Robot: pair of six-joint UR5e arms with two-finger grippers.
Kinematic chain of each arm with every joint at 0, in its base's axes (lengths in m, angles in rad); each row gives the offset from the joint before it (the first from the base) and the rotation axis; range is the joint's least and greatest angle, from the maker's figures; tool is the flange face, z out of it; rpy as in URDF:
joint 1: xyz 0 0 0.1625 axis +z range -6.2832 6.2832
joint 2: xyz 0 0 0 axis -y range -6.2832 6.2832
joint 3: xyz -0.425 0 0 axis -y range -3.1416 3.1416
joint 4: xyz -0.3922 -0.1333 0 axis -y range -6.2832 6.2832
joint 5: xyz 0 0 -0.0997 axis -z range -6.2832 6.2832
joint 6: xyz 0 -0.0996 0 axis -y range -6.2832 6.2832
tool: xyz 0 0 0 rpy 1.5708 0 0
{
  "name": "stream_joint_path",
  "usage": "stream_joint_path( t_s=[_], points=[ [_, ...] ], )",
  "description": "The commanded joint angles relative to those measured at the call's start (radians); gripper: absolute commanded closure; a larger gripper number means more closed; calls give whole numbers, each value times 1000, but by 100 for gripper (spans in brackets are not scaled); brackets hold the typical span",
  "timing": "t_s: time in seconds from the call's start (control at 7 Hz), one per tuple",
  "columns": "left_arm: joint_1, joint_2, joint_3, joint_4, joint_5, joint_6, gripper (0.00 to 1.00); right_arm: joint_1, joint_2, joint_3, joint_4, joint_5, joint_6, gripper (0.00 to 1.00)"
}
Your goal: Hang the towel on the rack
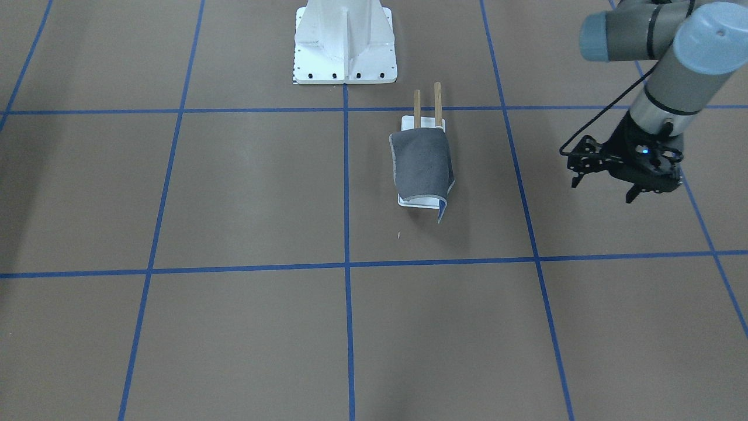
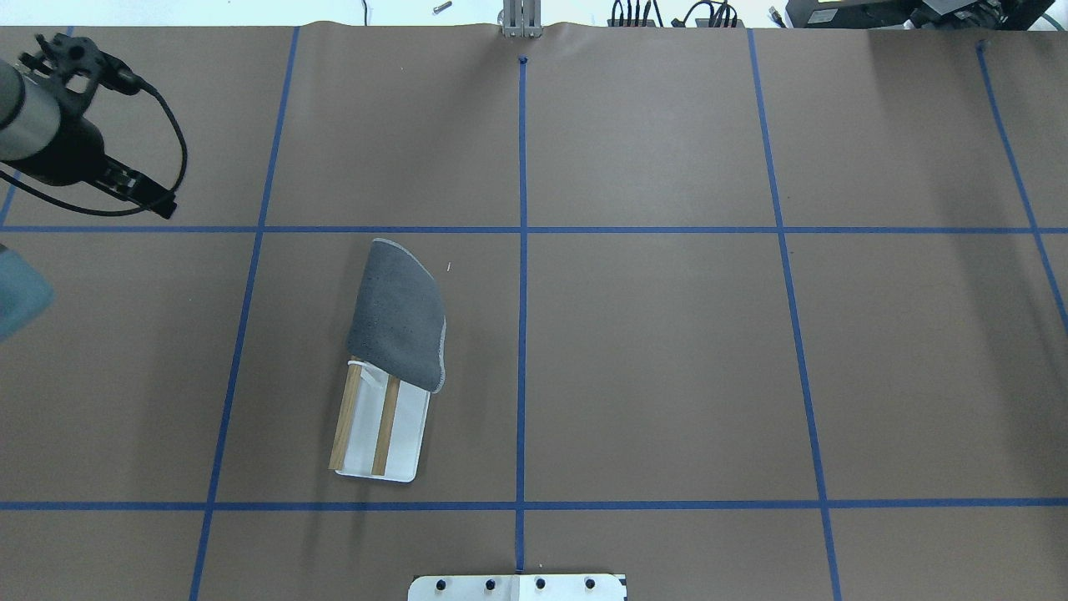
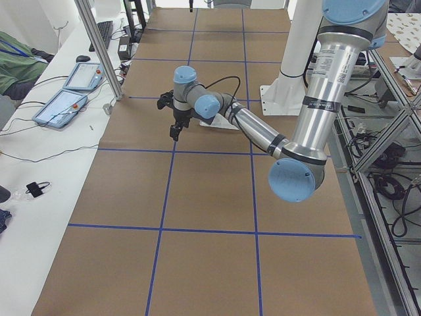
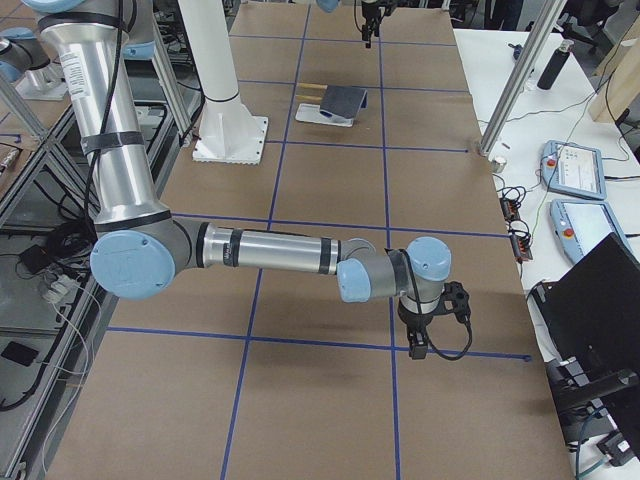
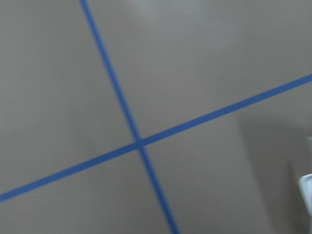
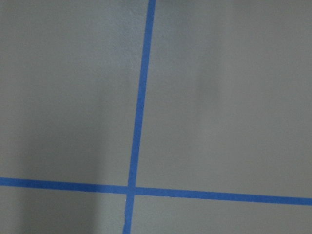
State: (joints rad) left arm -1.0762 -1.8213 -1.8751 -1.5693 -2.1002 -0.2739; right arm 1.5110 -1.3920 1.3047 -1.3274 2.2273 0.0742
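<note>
One towel [image 2: 399, 313] is draping over one rack [image 2: 407, 430] on the blue-gridded brown table [image 2: 667, 376]. The left gripper [image 1: 603, 190] is hovering with fingers spread. The right gripper [image 4: 418, 350] is hovering open too.

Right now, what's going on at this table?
The towel is draped over the rack, and nothing is holding it. One bluish corner hangs off the lower edge. The left tool hangs open and empty, off to the side and apart from the rack. The right tool is far from both. It is open.
</note>
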Motion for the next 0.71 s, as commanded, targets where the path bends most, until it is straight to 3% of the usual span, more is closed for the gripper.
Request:
stream_joint_path(
  t_s=[0.0, 0.29, 0.57],
  points=[
    [-216, -3, 136, 168, -85, 367, 1, 34, -19, 4, -13, 5, -51, 0],
    [-377, 8, 261, 157, -107, 560, 1, 44, -6, 10, -85, 18, -56, 0],
    [-497, 8, 313, 218, -107, 559, 1, 61, 19, 13, -131, 23, -92, 0]
  ],
)
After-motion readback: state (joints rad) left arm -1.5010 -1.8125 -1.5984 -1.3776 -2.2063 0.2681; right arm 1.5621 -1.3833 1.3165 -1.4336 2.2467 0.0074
